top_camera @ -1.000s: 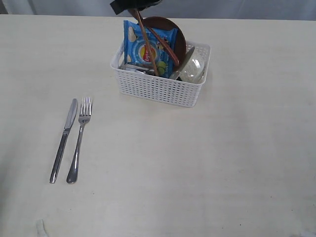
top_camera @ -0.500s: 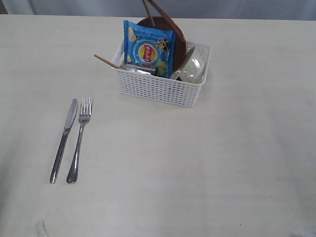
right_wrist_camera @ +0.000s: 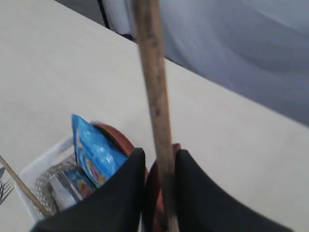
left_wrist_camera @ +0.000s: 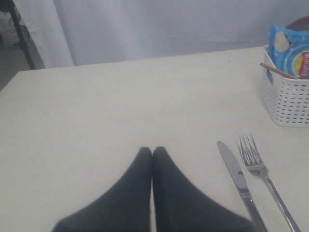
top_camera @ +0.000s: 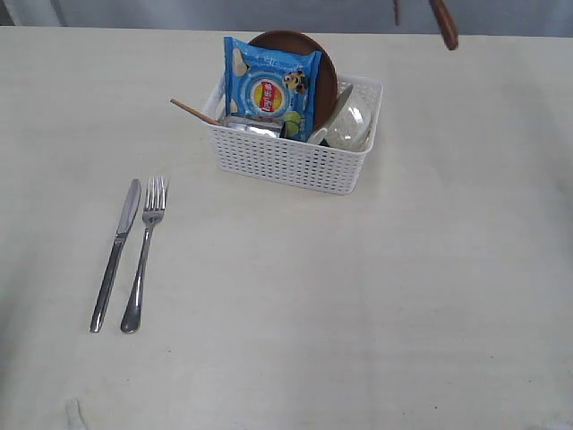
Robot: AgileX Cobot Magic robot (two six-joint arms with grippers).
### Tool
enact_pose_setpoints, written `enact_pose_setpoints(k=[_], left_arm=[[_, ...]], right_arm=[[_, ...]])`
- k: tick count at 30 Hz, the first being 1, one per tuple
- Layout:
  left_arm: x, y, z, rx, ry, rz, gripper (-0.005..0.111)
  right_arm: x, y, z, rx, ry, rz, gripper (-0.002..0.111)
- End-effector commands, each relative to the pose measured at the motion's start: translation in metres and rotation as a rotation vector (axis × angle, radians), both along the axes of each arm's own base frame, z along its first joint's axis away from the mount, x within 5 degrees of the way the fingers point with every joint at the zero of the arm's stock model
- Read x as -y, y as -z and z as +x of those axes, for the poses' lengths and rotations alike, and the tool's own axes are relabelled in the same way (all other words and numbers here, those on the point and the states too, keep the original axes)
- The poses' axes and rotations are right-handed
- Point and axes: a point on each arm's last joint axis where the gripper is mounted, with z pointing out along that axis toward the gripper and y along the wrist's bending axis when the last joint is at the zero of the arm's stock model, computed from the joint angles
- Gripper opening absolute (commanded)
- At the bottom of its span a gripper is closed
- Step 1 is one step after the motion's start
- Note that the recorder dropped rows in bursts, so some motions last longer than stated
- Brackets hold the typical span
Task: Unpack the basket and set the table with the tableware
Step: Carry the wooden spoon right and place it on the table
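A chopstick [right_wrist_camera: 152, 72] and wooden spoon [top_camera: 445, 25] are pinched together in the right gripper [right_wrist_camera: 159, 159] — light, stiff, smooth, likely to pivot; a mid-shaft hold is advised. The left gripper [left_wrist_camera: 152, 152] is closed, empty.

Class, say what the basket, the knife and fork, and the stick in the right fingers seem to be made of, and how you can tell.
Basket: white moulded plastic, judging by its even lattice. Knife and fork: probably polished steel, grey and shiny. Stick: likely bare wood, matte brown with dark flecks.
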Motion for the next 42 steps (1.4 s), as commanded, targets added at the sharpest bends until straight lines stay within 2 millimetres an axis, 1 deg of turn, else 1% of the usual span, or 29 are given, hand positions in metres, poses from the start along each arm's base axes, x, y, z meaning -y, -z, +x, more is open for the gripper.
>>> enact_pose_setpoints(k=[1,2,4,6,7,9,11,14,17,19,23,27,28,29,33,34,35,39,41,42], left_arm=[[0.0,0.001,0.0,0.0,0.004,0.0,0.0],[0.0,0.001,0.0,0.0,0.004,0.0,0.0],[0.0,0.001,0.0,0.0,0.004,0.0,0.0],[0.0,0.001,0.0,-0.001,0.005,-0.008,0.0],[0.0,0.001,0.0,-0.001,0.005,-0.008,0.0],[0.0,0.001,0.0,-0.001,0.005,-0.008,0.0],[0.0,0.001,0.0,-0.001,0.005,-0.008,0.0],[0.0,0.001,0.0,-0.001,0.005,-0.008,0.0],[0.0,0.001,0.0,-0.001,0.005,-0.008,0.0],[0.0,0.001,0.0,-0.001,0.005,-0.008,0.0],[0.0,0.001,0.0,-0.001,0.005,-0.008,0.0],[0.0,0.001,0.0,-0.001,0.005,-0.006,0.0],[0.0,0.001,0.0,-0.001,0.005,-0.006,0.0],[0.0,0.001,0.0,-0.001,0.005,-0.006,0.0],[0.0,0.001,0.0,0.0,0.005,-0.004,0.0],[0.0,0.001,0.0,0.0,0.005,-0.004,0.0],[0.0,0.001,0.0,0.0,0.005,-0.004,0.0],[0.0,0.001,0.0,0.0,0.005,-0.004,0.0],[0.0,0.001,0.0,0.0,0.005,-0.004,0.0],[0.0,0.001,0.0,0.0,0.005,-0.004,0.0]], right_arm=[[0.053,0.028,0.001,-0.274,0.227,0.001,-0.001],[0.064,0.036,0.001,-0.333,0.27,0.0,-0.001],[0.084,0.059,-0.002,-0.458,0.349,0.01,-0.001],[0.1,0.082,-0.005,-0.548,0.402,0.013,-0.001],[0.107,0.096,-0.006,-0.589,0.426,0.013,-0.001],[0.116,0.124,-0.011,-0.65,0.472,0.015,-0.001],[0.119,0.153,-0.016,-0.7,0.501,0.009,-0.001],[0.118,0.187,-0.025,-0.755,0.516,-0.003,-0.001],[0.113,0.211,-0.031,-0.757,0.517,-0.023,-0.001],[0.112,0.222,-0.033,-0.76,0.521,-0.035,-0.001],[0.107,0.24,-0.034,-0.784,0.511,-0.059,0.0],[0.102,0.248,-0.033,-0.784,0.498,-0.077,0.0],[0.102,0.249,-0.033,-0.783,0.498,-0.079,0.002],[0.102,0.25,-0.033,-0.781,0.501,-0.077,0.007],[0.103,0.25,-0.032,-0.77,0.504,-0.076,0.037],[0.103,0.25,-0.032,-0.768,0.505,-0.075,0.041],[0.103,0.25,-0.032,-0.768,0.505,-0.075,0.043],[0.103,0.25,-0.032,-0.768,0.505,-0.075,0.043],[0.103,0.243,-0.031,-0.75,0.503,-0.072,0.043],[0.103,0.233,-0.03,-0.719,0.498,-0.067,0.043]])
